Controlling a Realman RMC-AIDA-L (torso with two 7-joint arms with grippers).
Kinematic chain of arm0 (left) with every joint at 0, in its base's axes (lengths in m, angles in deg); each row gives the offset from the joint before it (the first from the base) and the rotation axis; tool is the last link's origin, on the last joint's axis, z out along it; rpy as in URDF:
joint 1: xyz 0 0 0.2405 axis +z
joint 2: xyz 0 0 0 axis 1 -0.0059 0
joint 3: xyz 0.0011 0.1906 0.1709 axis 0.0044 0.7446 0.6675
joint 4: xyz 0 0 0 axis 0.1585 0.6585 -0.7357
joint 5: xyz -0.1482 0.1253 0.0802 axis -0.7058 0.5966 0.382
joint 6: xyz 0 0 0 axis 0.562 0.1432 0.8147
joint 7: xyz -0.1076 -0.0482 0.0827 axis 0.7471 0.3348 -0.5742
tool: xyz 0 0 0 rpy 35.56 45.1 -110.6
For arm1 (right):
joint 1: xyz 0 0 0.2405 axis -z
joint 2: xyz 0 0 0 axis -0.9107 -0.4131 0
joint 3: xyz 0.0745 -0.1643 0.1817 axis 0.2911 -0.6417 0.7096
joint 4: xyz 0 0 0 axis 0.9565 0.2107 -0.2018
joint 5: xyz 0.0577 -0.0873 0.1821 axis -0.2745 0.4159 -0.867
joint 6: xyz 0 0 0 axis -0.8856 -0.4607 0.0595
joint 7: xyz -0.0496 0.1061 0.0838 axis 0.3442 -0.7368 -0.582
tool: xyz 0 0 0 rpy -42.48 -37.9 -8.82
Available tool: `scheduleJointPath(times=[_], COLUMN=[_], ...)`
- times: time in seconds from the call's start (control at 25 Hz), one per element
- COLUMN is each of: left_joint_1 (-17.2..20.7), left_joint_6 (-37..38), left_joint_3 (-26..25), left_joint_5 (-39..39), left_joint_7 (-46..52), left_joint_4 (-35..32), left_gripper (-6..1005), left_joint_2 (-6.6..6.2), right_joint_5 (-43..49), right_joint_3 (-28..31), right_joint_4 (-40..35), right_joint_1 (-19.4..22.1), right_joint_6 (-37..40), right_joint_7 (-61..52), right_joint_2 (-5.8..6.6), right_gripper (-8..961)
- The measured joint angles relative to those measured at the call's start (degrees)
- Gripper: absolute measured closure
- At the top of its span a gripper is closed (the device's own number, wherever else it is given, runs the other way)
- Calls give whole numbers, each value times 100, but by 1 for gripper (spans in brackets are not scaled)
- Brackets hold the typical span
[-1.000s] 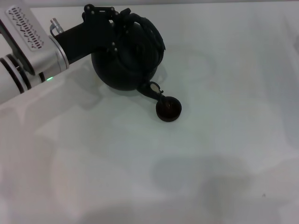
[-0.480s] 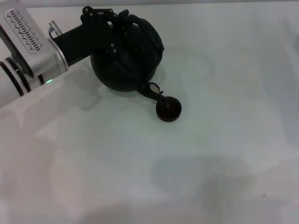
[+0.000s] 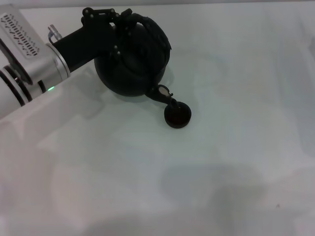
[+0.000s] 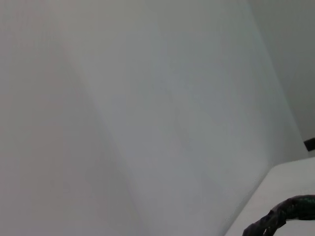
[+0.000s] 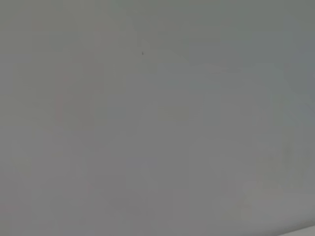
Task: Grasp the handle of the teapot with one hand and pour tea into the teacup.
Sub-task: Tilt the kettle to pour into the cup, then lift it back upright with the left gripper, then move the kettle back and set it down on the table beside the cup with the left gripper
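Nearest in the head view lies a broad bare stretch of the pale tabletop [image 3: 147,187], crossed by soft grey shadows. Beyond it, near the middle of the scene, the teacup [image 3: 177,116] sits upright on the surface, small, round and dark. The spout [image 3: 163,93] of the teapot [image 3: 132,59] points down toward the cup, its tip just above or touching the cup's far rim; which of the two cannot be told. The teapot is tipped forward, its bulbous black body behind and to the left of the cup. Over the top of the pot arches the handle [image 3: 155,30], and the left gripper [image 3: 121,19] reaches in from the left side, its black fingers closed around the handle at the pot's far upper edge. The silver forearm of the left arm [image 3: 29,64] runs back to the left edge, a small green light glowing on it. In the left wrist view only a dark wrapped piece of the handle [image 4: 288,214] shows at one corner against a plain pale surface. The right gripper appears in no view; the right wrist view shows only a blank grey surface.
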Motion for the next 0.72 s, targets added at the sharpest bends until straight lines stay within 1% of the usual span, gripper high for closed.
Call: scheduleJointPath(times=[0.12, 0.24, 0.48, 0.6, 0.68, 0.72], left_joint_1=[36, 146, 644, 874, 874, 1054], left_joint_6=[6, 13, 56, 139, 139, 209], left_joint_3=[-2, -8, -11, -18, -18, -23], left_joint_5=[-37, -271, -1178, -1676, -1676, -2044], left_joint_7=[-35, -147, -1278, -1430, -1430, -1424], left_joint_4=[-61, -210, -897, -1167, -1167, -1360], left_gripper=[876, 876, 876, 876, 877, 877], left_joint_2=[6, 8, 17, 20, 20, 24], right_joint_5=[2, 6, 6, 8, 8, 8], right_joint_3=[2, 3, 3, -4, -15, -14], right_joint_4=[0, 0, -14, -41, -51, -54], right_joint_1=[2, 3, 3, 0, -10, -14], right_joint_6=[0, 0, 0, 0, 9, 17], right_joint_7=[0, 0, 0, 0, -1, -1], right_joint_2=[0, 1, 17, 20, 30, 35], right_gripper=[108, 108, 108, 109, 109, 109])
